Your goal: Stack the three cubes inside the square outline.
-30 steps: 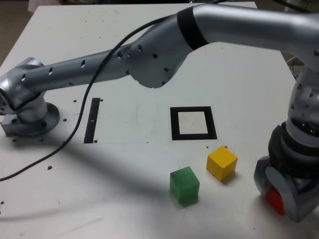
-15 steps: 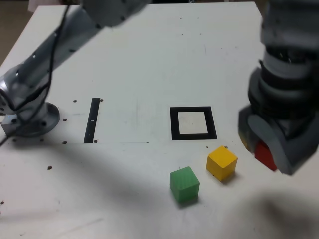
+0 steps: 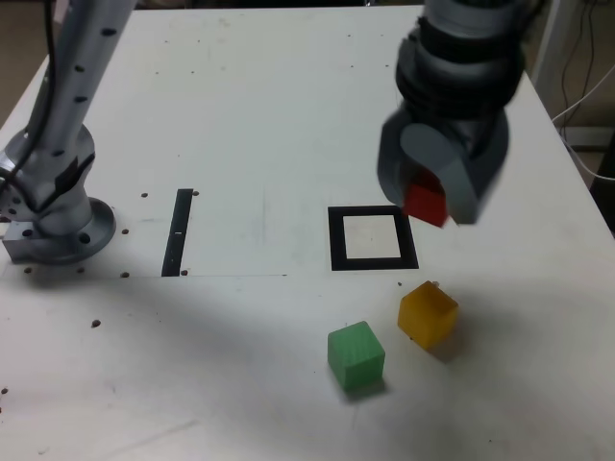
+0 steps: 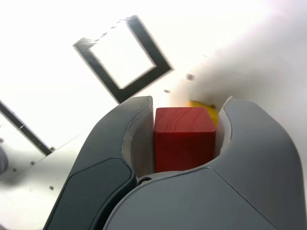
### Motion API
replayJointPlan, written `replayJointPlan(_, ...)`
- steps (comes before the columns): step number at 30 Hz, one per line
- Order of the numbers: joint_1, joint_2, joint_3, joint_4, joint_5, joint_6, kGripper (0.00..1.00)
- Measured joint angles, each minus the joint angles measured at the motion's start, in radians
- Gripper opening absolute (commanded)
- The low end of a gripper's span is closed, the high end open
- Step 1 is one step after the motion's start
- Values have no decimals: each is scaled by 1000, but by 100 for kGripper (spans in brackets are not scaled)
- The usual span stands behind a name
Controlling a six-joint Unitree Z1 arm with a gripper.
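I see a white table (image 3: 240,115), scuffed and dotted with small dark holes. Taking the square outline (image 3: 373,238) as my landmark and working from near to far: the green cube (image 3: 356,355) sits nearest the camera, in front of the outline, and the yellow cube (image 3: 428,314) lies just beyond it, close to the outline's near corner on the exterior view's right. The outline's white centre is bare. Above its far corner on that side hangs the tool (image 3: 426,204), clamped on the red cube (image 3: 425,203), clear of the table. A thin black strip (image 3: 178,231) lies well apart, near the arm's base (image 3: 53,216). Past the table's far edge the room is dark; I think cables (image 3: 588,67) hang there.
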Motion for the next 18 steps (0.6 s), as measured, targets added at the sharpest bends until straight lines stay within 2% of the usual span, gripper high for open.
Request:
replayJointPlan(4,36,-31,63,-27,-20,-21,38)
replayJointPlan(9,99,-83,218,-107,-76,-64,38)
replayJointPlan(18,189,-153,452,-276,-145,-149,38)
